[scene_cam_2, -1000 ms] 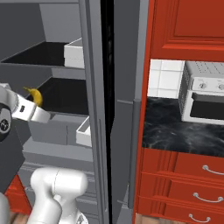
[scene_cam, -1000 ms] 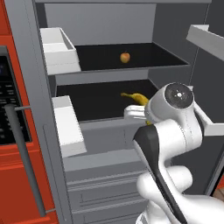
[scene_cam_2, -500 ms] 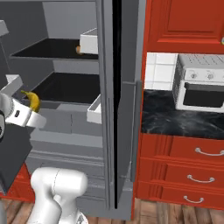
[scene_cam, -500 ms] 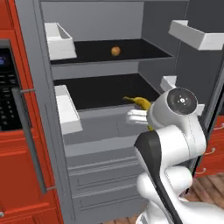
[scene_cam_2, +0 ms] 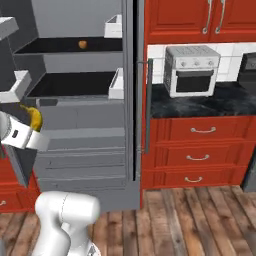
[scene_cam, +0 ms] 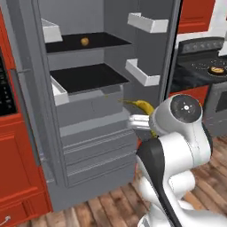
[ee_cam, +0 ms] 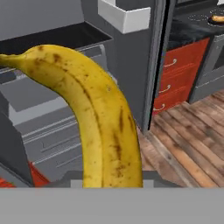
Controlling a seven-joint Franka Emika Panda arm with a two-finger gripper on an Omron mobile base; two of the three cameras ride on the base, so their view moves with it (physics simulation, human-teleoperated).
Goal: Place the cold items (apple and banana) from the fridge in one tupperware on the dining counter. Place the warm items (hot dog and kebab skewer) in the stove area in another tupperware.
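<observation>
The banana [scene_cam: 142, 106] is showing just its upper curve and stem in the left base view; the arm's round white joint is covering the rest. In the right base view the banana [scene_cam_2: 33, 117] is again partly tucked behind the white wrist. In the hand view the banana's [ee_cam: 94, 118] lower end is running off the bottom, hiding the grip on it. The apple [scene_cam: 84, 41] is sitting too small to make out detail. Something orange-brown [scene_cam: 217, 70] on the stove is too tiny to identify.
</observation>
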